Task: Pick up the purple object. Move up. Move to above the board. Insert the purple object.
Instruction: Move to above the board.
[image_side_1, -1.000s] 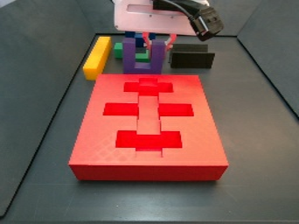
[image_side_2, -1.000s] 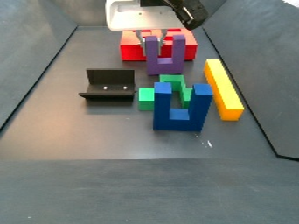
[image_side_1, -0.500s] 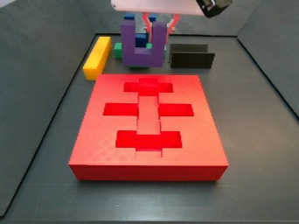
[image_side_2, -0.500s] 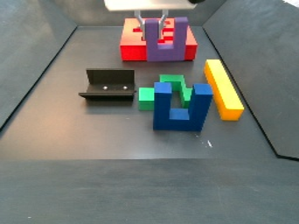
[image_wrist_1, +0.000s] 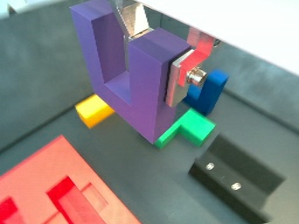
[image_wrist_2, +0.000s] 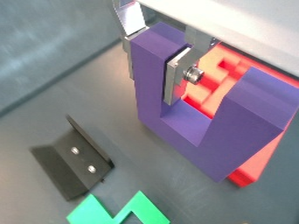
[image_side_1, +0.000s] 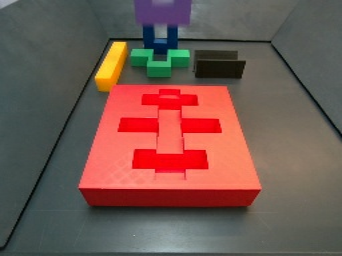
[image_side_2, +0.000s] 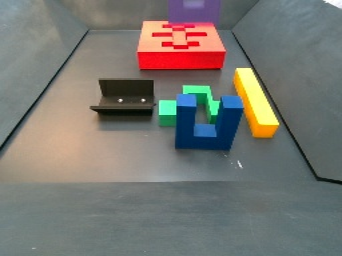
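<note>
One big red slab dominates the worktop (image_side_2: 80, 120): the board (image_side_1: 170, 140) lies flat, its cross-shaped recesses joined by a central channel and all of them bare. Beyond its far edge in a side view, the long yellow bar (image_side_1: 111, 65) lies off to one side, and the fixture (image_side_1: 221, 66) stands opposite. Between those two the blue block (image_side_2: 207, 123) stands upright with the small green block (image_side_2: 185, 104) close to it. High at the upper edge in both side views hangs the purple object (image_side_1: 164, 11), lifted well clear of the worktop and cut off by the frame. Both wrist views show it held: the end effector (image_wrist_1: 158, 48) is clamped onto one prong of the purple object, a silver finger (image_wrist_2: 177, 76) pressed flat against its outer face, prongs pointing up toward the wrist.
</note>
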